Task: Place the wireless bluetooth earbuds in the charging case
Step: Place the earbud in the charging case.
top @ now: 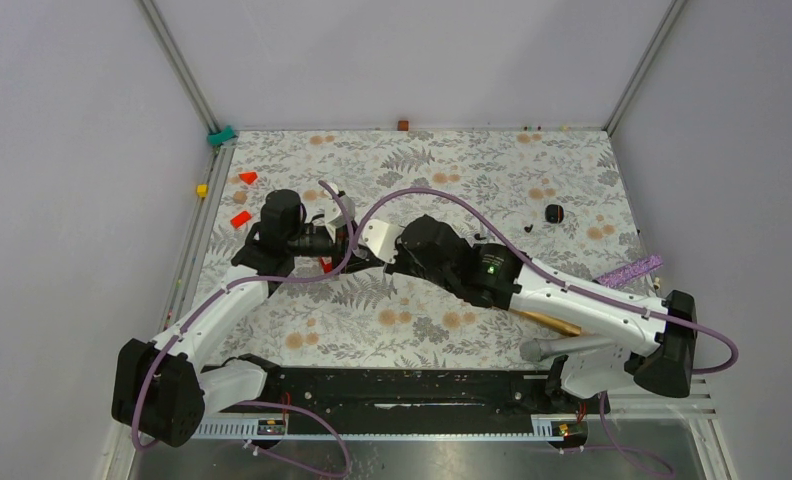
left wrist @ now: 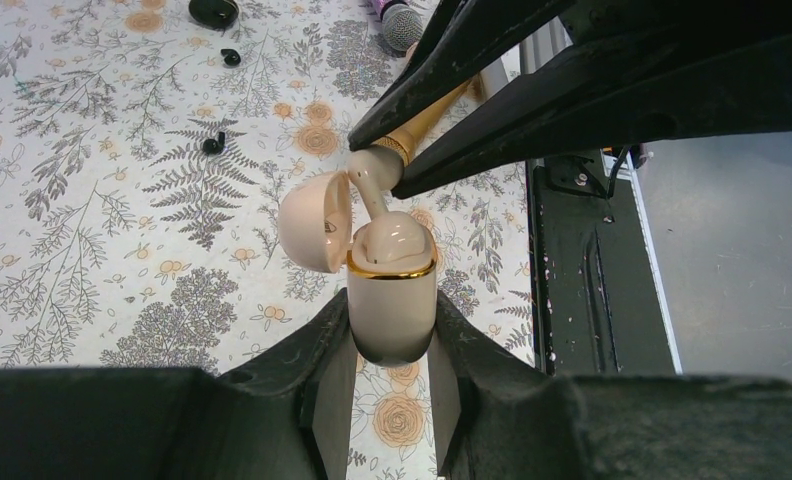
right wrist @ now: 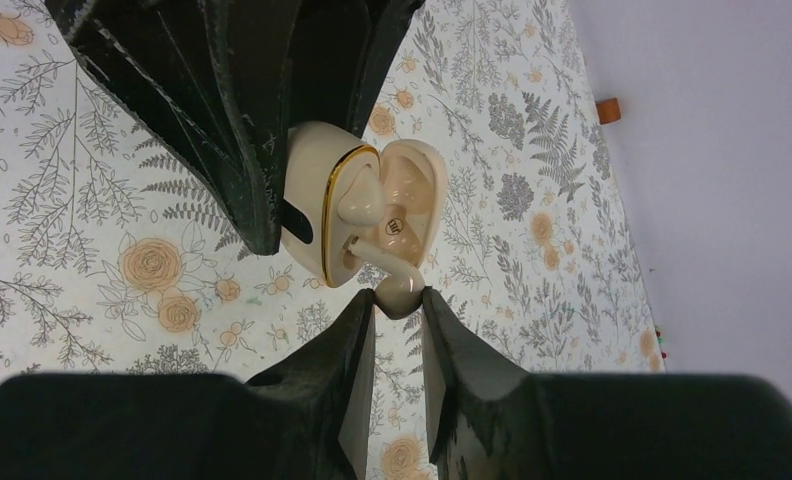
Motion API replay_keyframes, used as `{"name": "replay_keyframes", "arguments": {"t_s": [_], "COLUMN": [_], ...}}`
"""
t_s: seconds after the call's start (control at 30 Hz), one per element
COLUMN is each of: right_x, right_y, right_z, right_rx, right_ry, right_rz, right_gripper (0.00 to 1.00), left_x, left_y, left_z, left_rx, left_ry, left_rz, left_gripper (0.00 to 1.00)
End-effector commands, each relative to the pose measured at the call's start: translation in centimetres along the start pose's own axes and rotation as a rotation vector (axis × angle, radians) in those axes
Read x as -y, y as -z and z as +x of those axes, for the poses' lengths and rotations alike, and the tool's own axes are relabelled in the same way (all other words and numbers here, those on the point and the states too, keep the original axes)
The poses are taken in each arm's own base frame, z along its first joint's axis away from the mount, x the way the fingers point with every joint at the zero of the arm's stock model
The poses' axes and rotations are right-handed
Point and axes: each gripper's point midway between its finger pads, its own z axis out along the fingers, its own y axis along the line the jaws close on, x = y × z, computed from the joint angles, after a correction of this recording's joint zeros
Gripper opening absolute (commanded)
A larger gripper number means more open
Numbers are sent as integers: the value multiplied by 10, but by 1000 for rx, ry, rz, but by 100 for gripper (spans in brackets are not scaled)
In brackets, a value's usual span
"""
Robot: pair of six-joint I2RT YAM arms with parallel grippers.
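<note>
My left gripper (left wrist: pixel 392 306) is shut on the cream charging case (left wrist: pixel 392 300), which has a gold rim; its lid (left wrist: pixel 312 225) hangs open to the left. My right gripper (right wrist: pixel 399 300) is shut on the head of a pale earbud (right wrist: pixel 400 292), and the bud's stem reaches into the case (right wrist: pixel 312 200). A second pale bud (right wrist: pixel 357 195) seems seated inside. Two black earbuds (left wrist: pixel 231 57) (left wrist: pixel 213 143) lie on the cloth beyond. In the top view both grippers (top: pixel 330 240) (top: pixel 390 252) meet mid-table; the case is hidden there.
A black case (top: pixel 554 212) lies at the right rear. A purple glitter microphone and a separate gold-handled thing lie by the right arm. Orange-red triangular bits (top: pixel 248 177) (top: pixel 240 218) lie at the left. The black base rail (left wrist: pixel 582 260) runs along the near edge.
</note>
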Motion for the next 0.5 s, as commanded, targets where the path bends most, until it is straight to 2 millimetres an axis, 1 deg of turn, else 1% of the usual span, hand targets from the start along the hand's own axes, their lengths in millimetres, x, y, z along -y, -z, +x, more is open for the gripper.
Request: {"name": "replay_keyframes", "arguments": {"t_s": [0.0, 0.27, 0.47], "right_x": [12, 10, 5], "right_y": [14, 16, 11], "right_z": [-12, -11, -7], "right_rx": [53, 58, 47], "right_ry": [5, 20, 33], "right_rz": [45, 36, 19], "right_gripper": [23, 23, 23], "left_x": [1, 2, 6], "left_y": [-1, -1, 0], "left_z": [-11, -9, -10], "left_rx": [30, 27, 30], "left_ry": [-66, -68, -83], "left_rz": [27, 32, 47], "left_gripper": [0, 0, 0]}}
